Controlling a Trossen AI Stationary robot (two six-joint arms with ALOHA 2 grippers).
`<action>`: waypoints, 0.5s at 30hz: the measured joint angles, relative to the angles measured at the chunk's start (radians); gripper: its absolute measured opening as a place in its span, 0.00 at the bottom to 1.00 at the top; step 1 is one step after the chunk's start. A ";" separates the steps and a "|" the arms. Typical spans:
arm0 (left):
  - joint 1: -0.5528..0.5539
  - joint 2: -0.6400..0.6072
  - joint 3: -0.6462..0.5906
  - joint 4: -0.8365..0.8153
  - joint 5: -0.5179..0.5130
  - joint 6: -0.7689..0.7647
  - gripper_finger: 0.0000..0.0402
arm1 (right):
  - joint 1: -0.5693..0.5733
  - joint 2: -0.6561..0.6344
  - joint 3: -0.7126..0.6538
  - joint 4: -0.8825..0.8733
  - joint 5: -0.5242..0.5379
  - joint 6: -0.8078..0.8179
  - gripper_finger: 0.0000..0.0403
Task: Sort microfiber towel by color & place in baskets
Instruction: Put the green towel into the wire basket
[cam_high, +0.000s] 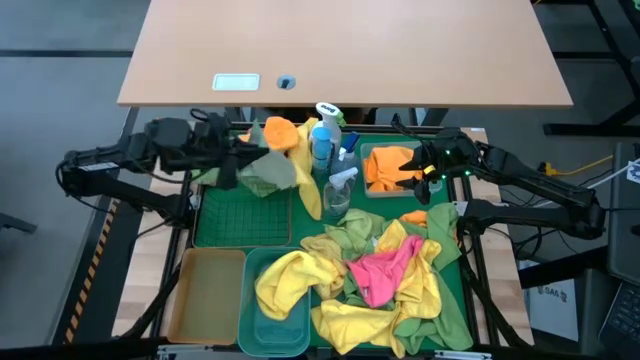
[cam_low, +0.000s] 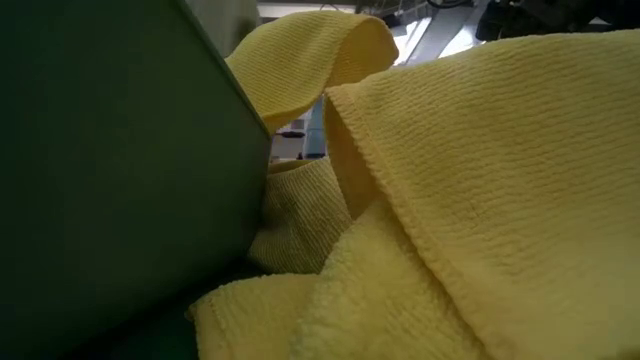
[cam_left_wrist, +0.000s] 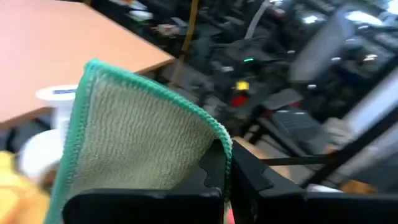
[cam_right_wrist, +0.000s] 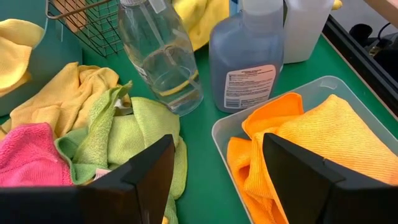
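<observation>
Baskets sat on the green tray (cam_high: 205, 225), the long sides of the amber and teal ones running from the tray's far edge toward its near edge: the wire basket (cam_high: 243, 205) at the tray's far left, the amber basket (cam_high: 205, 295) and the teal basket (cam_high: 272, 320) at its near left, and the clear basket (cam_high: 395, 170) at its far right, holding orange towels (cam_right_wrist: 311, 143).

Above the wire basket, the left gripper (cam_high: 245, 160) had its jaws pressed together on a green towel (cam_left_wrist: 137, 140), which hung from them with its teal-stitched edge uppermost. The right gripper (cam_high: 432, 172) hovered over the clear basket with its jaws spread wide, touching nothing.

Near the tray's middle stood a clear spray bottle (cam_right_wrist: 158, 59) and a blue bottle (cam_right_wrist: 245, 62) whose white label carried print too small to read. A loose heap of towels (cam_high: 375, 275), yellow, green and pink, covered the near right part of the tray, and one yellow towel (cam_high: 285, 285) draped over the teal basket's rim. Beyond the tray stood a tan bench (cam_high: 340, 50) with a pale label on it, its writing unreadable.
</observation>
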 joint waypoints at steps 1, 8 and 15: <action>-0.015 0.000 0.022 -0.013 0.004 -0.007 0.00 | 0.000 0.000 0.000 0.000 0.000 0.000 0.60; -0.131 -0.001 0.150 -0.115 0.016 -0.056 0.00 | 0.000 0.000 0.000 0.000 0.000 0.000 0.60; -0.239 -0.001 0.237 -0.160 0.118 -0.153 0.00 | 0.000 0.000 0.000 0.000 0.000 0.000 0.60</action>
